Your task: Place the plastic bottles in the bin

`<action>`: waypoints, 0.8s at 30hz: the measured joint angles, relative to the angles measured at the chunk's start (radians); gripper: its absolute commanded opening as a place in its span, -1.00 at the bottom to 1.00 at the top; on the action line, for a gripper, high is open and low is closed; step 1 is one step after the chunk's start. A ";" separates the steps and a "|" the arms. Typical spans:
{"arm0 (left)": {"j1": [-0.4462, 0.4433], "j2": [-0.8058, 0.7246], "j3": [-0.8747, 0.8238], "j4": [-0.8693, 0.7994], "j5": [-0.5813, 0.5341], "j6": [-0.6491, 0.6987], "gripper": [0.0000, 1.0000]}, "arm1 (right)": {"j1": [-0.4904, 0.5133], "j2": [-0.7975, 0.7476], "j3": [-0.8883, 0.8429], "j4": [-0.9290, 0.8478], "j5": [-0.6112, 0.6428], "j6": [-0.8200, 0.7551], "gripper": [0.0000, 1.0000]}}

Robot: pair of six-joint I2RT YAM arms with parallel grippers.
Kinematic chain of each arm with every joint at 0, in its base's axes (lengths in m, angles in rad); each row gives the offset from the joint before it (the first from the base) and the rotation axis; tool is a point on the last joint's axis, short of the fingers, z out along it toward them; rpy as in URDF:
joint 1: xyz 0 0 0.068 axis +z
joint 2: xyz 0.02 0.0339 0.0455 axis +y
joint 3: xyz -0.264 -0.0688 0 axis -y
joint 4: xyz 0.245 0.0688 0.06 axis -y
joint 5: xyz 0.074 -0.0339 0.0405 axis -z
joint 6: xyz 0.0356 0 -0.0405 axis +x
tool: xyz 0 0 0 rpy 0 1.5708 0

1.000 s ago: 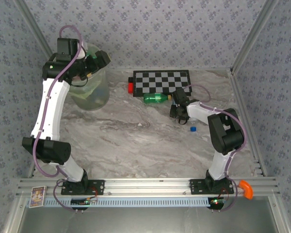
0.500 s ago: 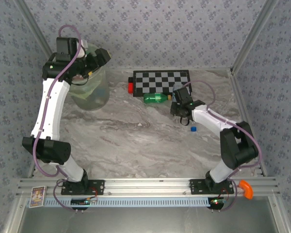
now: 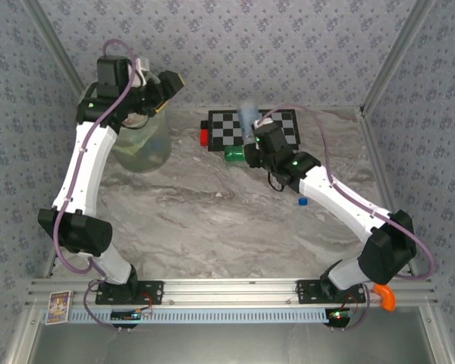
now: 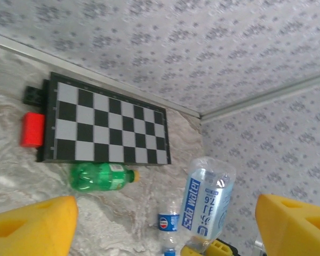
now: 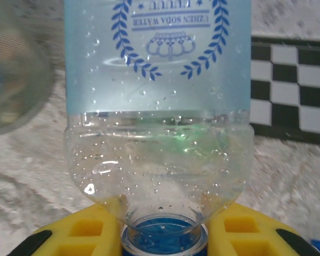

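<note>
My right gripper (image 3: 255, 145) (image 5: 164, 236) is shut on the blue-capped neck of a clear plastic bottle (image 3: 248, 117) (image 5: 157, 106) (image 4: 208, 200) with a blue label, held up off the table in front of the checkerboard. A green bottle (image 3: 233, 155) (image 4: 98, 177) lies on the table by the board's near edge. A small clear bottle with a blue label (image 3: 302, 202) (image 4: 169, 223) lies further right. The pale-green bin (image 3: 141, 144) (image 5: 13, 64) stands at the back left. My left gripper (image 3: 165, 85) (image 4: 162, 226) hangs open and empty above the bin's right rim.
A black-and-white checkerboard (image 3: 252, 127) (image 4: 106, 122) lies at the back with a red block (image 3: 204, 136) (image 4: 32, 129) at its left end. Patterned walls close in the back and both sides. An orange piece (image 3: 385, 295) sits on the near rail at right.
My right arm has lifted the clear bottle off the table and swung it left, toward the checkerboard. My left gripper has shifted right from over the bin.
</note>
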 measured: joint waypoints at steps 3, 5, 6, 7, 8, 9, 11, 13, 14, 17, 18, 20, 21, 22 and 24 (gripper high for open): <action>-0.030 0.000 -0.041 0.042 0.032 -0.008 0.71 | 0.032 0.000 0.045 0.002 -0.026 -0.030 -0.40; -0.048 0.000 -0.061 0.065 0.051 -0.012 0.73 | 0.042 0.000 0.068 0.002 -0.047 -0.043 -0.40; -0.060 0.000 -0.068 0.078 0.062 -0.013 0.72 | 0.045 0.000 0.079 0.002 -0.059 -0.048 -0.40; -0.070 0.001 -0.074 0.093 0.072 -0.013 0.73 | 0.049 0.000 0.090 0.002 -0.074 -0.053 -0.40; -0.079 0.001 -0.077 0.105 0.079 -0.013 0.73 | 0.051 0.000 0.098 0.002 -0.085 -0.056 -0.40; -0.089 0.003 -0.080 0.116 0.088 -0.012 0.73 | 0.055 0.000 0.108 0.002 -0.104 -0.060 -0.40; -0.108 0.007 -0.081 0.140 0.103 -0.012 0.72 | 0.063 0.001 0.124 -0.002 -0.129 -0.067 -0.40; -0.127 0.011 -0.082 0.161 0.115 -0.012 0.71 | 0.072 0.004 0.142 -0.007 -0.150 -0.074 -0.40; -0.135 0.013 -0.082 0.169 0.121 -0.012 0.71 | 0.077 0.006 0.150 -0.008 -0.157 -0.077 -0.40; -0.156 0.024 -0.083 0.192 0.132 -0.012 0.67 | 0.090 0.007 0.164 -0.010 -0.174 -0.081 -0.40; -0.160 0.028 -0.083 0.199 0.137 -0.012 0.66 | 0.094 0.007 0.167 -0.011 -0.182 -0.082 -0.40; -0.164 0.039 -0.083 0.206 0.149 -0.012 0.63 | 0.098 0.007 0.173 -0.011 -0.193 -0.085 -0.40; -0.168 0.045 -0.084 0.209 0.151 -0.012 0.60 | 0.098 0.007 0.175 -0.012 -0.198 -0.085 -0.40; -0.170 0.050 -0.086 0.213 0.154 -0.012 0.57 | 0.098 0.007 0.176 -0.013 -0.201 -0.085 -0.40; -0.174 0.054 -0.089 0.220 0.159 -0.012 0.46 | 0.098 0.008 0.176 -0.022 -0.202 -0.085 -0.40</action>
